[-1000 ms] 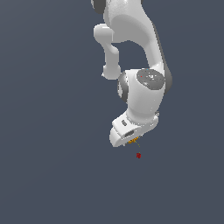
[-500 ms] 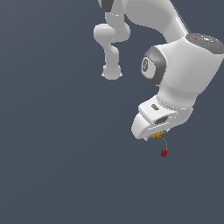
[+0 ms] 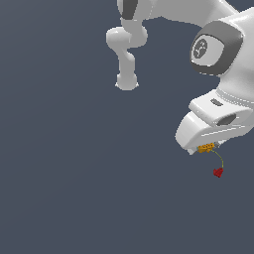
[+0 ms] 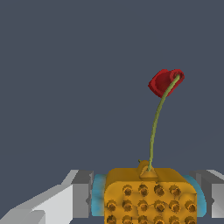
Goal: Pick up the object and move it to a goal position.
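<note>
The object (image 4: 151, 194) is a small orange-yellow block with a studded face, and cyan shows at both of its sides. My gripper (image 4: 148, 202) is shut on it, with grey fingers (image 4: 81, 196) pressing from either side. A thin green stem rises from the block to a small red piece (image 4: 165, 82). In the exterior view the object (image 3: 206, 147) peeks out under the white gripper (image 3: 207, 149) at the right edge, held off the ground. The stem curls from it down to the red piece (image 3: 218, 172).
The arm's white links and base (image 3: 126, 59) stand at the upper middle of the exterior view, and a large joint (image 3: 214, 47) fills the upper right corner. Everything else is plain dark grey ground (image 3: 74, 188).
The arm has swung toward the exterior view's right and nearer the camera, carrying the block with it. The red piece has moved along with the block.
</note>
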`<state>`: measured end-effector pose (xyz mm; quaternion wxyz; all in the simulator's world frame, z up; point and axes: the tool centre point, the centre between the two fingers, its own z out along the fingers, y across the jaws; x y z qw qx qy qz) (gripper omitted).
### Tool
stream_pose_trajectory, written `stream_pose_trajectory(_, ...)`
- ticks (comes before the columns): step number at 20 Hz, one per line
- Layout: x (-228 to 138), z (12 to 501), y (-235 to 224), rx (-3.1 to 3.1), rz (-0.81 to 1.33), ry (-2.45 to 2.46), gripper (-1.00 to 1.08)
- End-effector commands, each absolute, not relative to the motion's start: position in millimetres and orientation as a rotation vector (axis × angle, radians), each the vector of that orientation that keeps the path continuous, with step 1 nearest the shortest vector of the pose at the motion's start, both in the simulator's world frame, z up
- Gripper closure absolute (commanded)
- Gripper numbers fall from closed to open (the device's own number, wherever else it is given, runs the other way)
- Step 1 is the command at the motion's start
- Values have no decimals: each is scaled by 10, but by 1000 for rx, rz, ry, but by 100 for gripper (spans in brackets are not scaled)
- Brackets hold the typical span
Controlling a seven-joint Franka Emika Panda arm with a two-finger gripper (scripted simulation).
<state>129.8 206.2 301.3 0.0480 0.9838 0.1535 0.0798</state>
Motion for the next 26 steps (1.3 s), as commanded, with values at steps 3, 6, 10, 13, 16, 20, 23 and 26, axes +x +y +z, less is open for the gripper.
stream_pose_trajectory(3, 1359, 3203, 2212, 2997, 258, 429, 108)
stream_pose_trajectory(6, 1394, 3300, 2293, 2995, 265, 409, 108)
stream_pose_trajectory(10, 1433, 3403, 2378, 2993, 273, 389, 108)
stream_pose_trajectory(13, 1456, 3460, 2425, 2992, 277, 378, 108)
stream_pose_trajectory(16, 1472, 3498, 2456, 2991, 280, 370, 108)
stream_pose_trajectory(20, 1486, 3528, 2482, 2990, 282, 365, 108)
stream_pose_trajectory(23, 1493, 3539, 2493, 2990, 283, 363, 108)
stream_pose_trajectory(26, 1497, 3547, 2496, 2990, 283, 361, 108)
